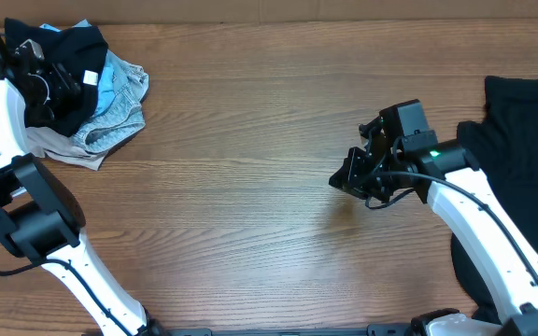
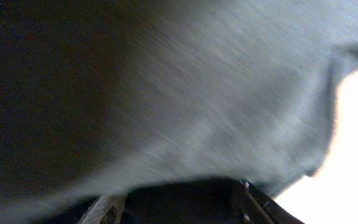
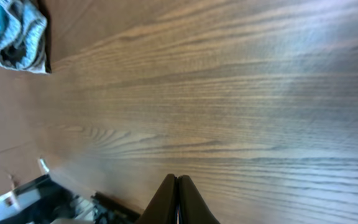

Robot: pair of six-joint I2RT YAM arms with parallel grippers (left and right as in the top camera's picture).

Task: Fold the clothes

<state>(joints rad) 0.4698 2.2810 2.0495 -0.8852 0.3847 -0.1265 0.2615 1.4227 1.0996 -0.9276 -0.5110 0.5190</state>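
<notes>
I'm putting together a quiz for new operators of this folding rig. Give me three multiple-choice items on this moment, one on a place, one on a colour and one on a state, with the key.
1. Where in the overhead view is the crumpled pile of soft clothes?
A) the top left corner of the brown wooden table
B) the table's centre
C) the bottom right corner

2. What colour is the flat fabric garment at the table's right edge?
A) white
B) black
C) red

3. How does the right gripper stand?
A) wide open
B) shut on a shirt
C) shut, holding nothing

Key:
1 A: the pile lies in that corner, with the left gripper at it.
2 B: it shows plain black against the wood.
3 C: the right wrist view shows its fingers pressed together over bare wood.
</notes>
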